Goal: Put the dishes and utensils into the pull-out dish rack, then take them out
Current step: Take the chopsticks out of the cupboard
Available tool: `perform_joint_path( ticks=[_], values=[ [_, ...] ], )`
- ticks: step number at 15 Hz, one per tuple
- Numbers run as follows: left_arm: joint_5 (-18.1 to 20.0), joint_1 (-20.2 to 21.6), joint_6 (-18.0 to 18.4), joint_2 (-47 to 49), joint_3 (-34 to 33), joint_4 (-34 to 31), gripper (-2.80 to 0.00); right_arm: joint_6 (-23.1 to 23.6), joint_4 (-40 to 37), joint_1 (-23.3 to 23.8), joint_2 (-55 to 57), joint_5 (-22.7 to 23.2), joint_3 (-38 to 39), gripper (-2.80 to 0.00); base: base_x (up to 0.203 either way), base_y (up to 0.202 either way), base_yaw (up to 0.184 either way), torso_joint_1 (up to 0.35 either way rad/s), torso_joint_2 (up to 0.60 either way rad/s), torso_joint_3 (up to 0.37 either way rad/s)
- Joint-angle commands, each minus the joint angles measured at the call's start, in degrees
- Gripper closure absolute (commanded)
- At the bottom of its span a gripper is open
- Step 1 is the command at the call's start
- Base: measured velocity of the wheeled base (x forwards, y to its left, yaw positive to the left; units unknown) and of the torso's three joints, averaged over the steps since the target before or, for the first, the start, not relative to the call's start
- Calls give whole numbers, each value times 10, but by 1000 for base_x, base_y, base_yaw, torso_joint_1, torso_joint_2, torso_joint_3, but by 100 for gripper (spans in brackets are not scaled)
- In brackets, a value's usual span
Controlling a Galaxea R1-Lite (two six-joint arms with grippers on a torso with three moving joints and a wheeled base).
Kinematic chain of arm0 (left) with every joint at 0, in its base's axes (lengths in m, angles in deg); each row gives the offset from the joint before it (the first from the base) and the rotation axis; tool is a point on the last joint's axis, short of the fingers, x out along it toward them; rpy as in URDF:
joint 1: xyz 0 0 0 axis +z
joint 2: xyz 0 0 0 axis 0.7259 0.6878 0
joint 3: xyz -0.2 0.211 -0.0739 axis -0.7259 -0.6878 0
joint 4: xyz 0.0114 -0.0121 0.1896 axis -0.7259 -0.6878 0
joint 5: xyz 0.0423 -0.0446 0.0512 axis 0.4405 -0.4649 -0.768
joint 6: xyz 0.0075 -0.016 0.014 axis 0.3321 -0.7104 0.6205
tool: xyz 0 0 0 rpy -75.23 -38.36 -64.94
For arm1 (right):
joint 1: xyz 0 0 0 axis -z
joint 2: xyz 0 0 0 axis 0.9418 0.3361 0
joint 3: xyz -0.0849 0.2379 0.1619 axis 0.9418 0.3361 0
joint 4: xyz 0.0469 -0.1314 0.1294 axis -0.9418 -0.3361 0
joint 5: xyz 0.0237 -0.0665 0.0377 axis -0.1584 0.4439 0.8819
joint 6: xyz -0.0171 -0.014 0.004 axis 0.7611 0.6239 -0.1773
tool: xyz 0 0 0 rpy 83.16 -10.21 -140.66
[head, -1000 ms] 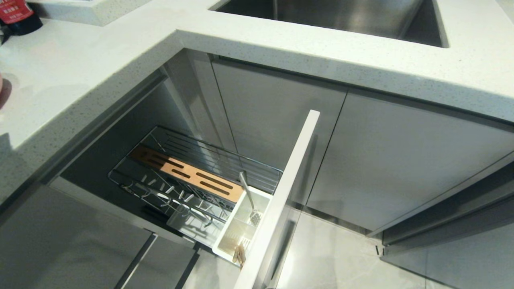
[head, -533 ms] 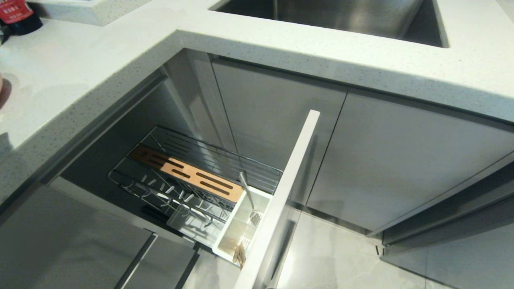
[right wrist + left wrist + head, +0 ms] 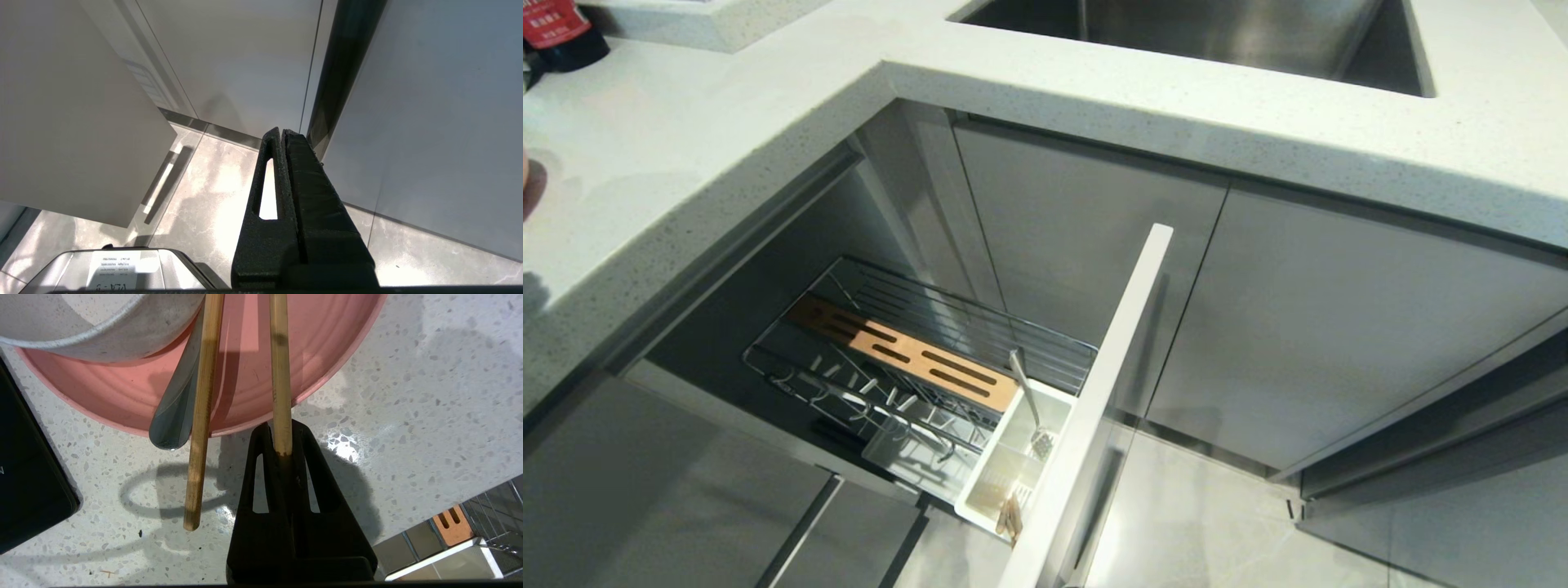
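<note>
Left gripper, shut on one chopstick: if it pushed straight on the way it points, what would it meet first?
Probably the flat pale-pink plate: the left gripper holds one light-brown wooden chopstick that runs out over its rim, beside the second chopstick and silver metal spoon. Its height above the plate is unclear.

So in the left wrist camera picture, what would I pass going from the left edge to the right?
Black object → spoon → free chopstick → chopstick gripped by the left gripper → bare countertop → dish rack.

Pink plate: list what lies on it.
On the pink plate: a white bowl, a spoon and two chopsticks. The bowl hides whatever is beneath it.
</note>
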State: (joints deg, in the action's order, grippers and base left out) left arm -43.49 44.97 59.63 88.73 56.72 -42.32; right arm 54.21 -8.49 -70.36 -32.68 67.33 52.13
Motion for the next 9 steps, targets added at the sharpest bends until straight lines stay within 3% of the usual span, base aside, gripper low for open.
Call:
perform_joint_path(
  ticks=[1,7,8,9],
  values=[
    [-2,0,-2,2,0,-5,0,0,0,0,0,0,0,0,0,0,0,0,0,0],
    [-2,0,-3,2,1,-4,0,0,0,0,0,0,0,0,0,0,0,0,0,0],
    [-2,0,-3,1,1,-3,-280,0,0,0,0,0,0,0,0,0,0,0,0,0],
    [-2,0,-3,1,1,-2,-280,0,0,0,0,0,0,0,0,0,0,0,0,0]
  ],
)
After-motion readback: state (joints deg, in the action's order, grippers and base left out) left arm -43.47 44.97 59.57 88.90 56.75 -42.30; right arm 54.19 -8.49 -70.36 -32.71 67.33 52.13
